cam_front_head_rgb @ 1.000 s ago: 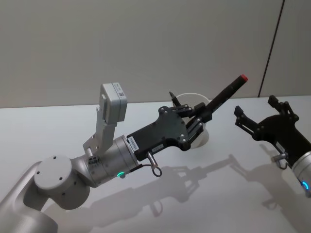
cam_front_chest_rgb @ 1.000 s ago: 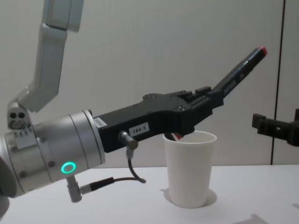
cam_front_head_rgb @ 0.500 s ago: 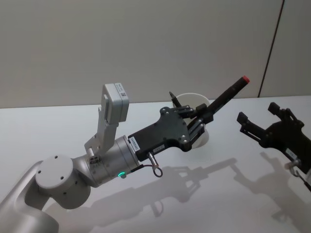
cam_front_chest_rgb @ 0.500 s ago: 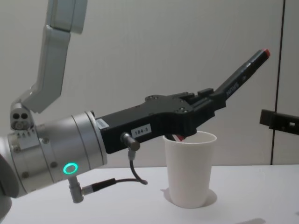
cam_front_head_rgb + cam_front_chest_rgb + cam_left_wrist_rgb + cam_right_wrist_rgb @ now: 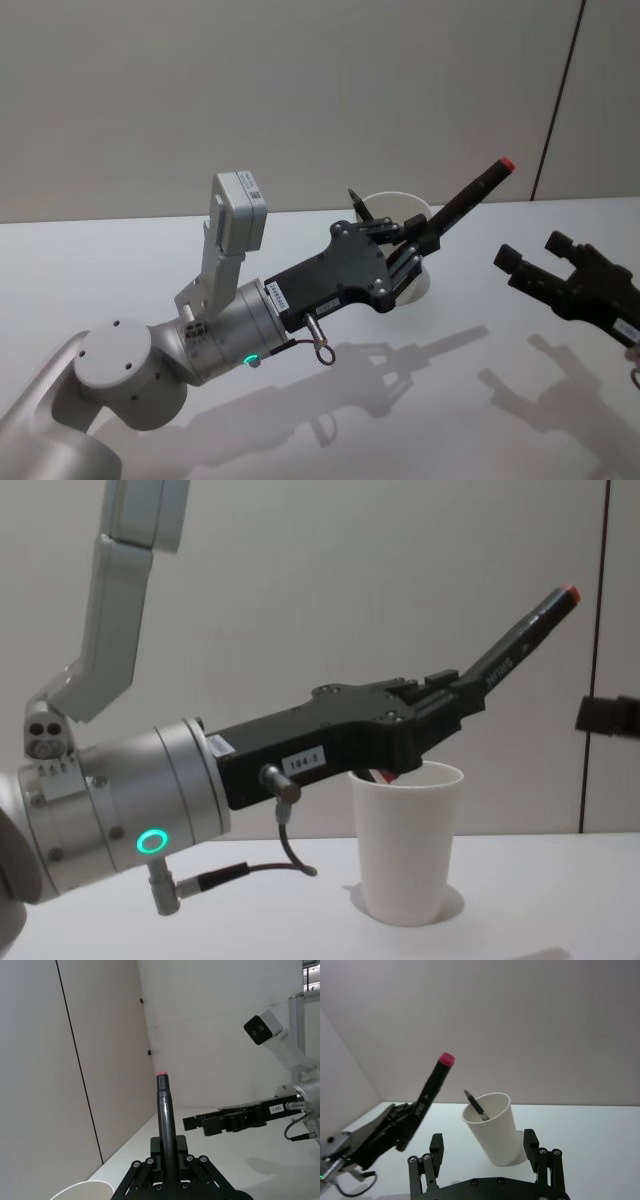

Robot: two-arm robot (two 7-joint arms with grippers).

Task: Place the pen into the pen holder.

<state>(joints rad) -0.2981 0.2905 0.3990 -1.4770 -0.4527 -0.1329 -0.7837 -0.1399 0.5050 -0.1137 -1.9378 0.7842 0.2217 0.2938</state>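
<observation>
My left gripper (image 5: pixel 420 236) is shut on a black pen (image 5: pixel 470 195) with a red end, which slants up and to the right. It hangs beside the pen holder (image 5: pixel 421 284), a white paper cup standing on the table. From the side the pen (image 5: pixel 516 650) rises from the left gripper (image 5: pixel 450 694) beside the pen holder (image 5: pixel 405 845). The left wrist view has the pen (image 5: pixel 165 1125) upright between the fingers. My right gripper (image 5: pixel 530 250) is open, off to the right of the cup, holding nothing.
Another dark pen (image 5: pixel 475 1105) leans inside the cup (image 5: pixel 495 1130), its tip above the rim. The white table (image 5: pixel 120 260) runs to a plain grey wall behind. My left arm's forearm (image 5: pixel 200 340) stretches across the table's left half.
My right gripper has drawn back to the right, away from the cup. The left gripper and its pen have barely moved.
</observation>
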